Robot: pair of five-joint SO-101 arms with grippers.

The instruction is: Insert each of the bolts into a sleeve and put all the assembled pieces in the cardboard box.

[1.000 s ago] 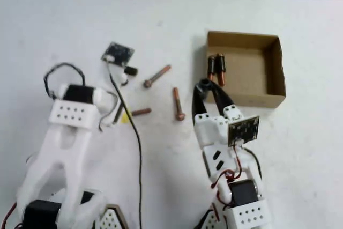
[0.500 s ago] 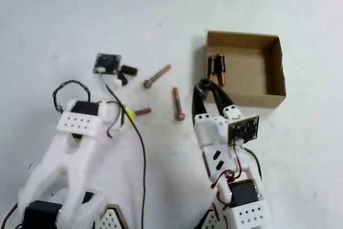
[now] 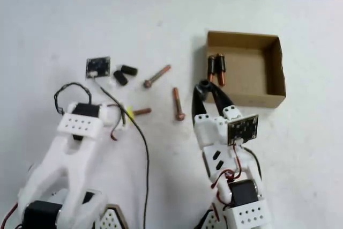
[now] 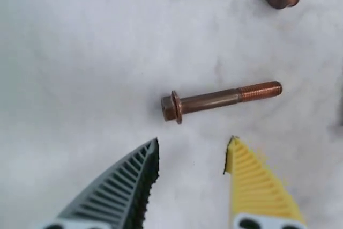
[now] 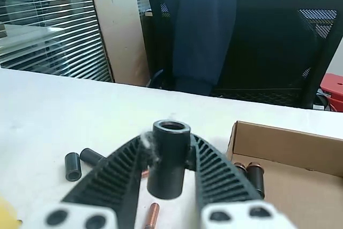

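In the left wrist view a copper bolt (image 4: 220, 99) lies flat on the white table just beyond my open left gripper (image 4: 193, 146), whose grey and yellow fingers are empty. From above, that bolt (image 3: 141, 112) lies beside the left gripper (image 3: 126, 115). My right gripper (image 5: 170, 186) is shut on an upright black sleeve (image 5: 170, 156), seen from above (image 3: 203, 86) next to the cardboard box (image 3: 244, 100). Two assembled pieces (image 3: 216, 68) lie in the box's left corner. Two more bolts (image 3: 156, 76) (image 3: 177, 103) and two loose sleeves (image 3: 128, 70) (image 3: 120, 78) lie between the arms.
The left arm's black cable (image 3: 140, 143) runs down the table between the arms. The left wrist's small circuit board (image 3: 98, 67) hangs near the loose sleeves. A dark chair (image 5: 236, 36) stands past the table's far edge. The box wall (image 5: 278, 143) rises beside the held sleeve.
The left arm has shifted its wrist slightly, ending just short of the nearest bolt. The right arm with its sleeve has kept still.
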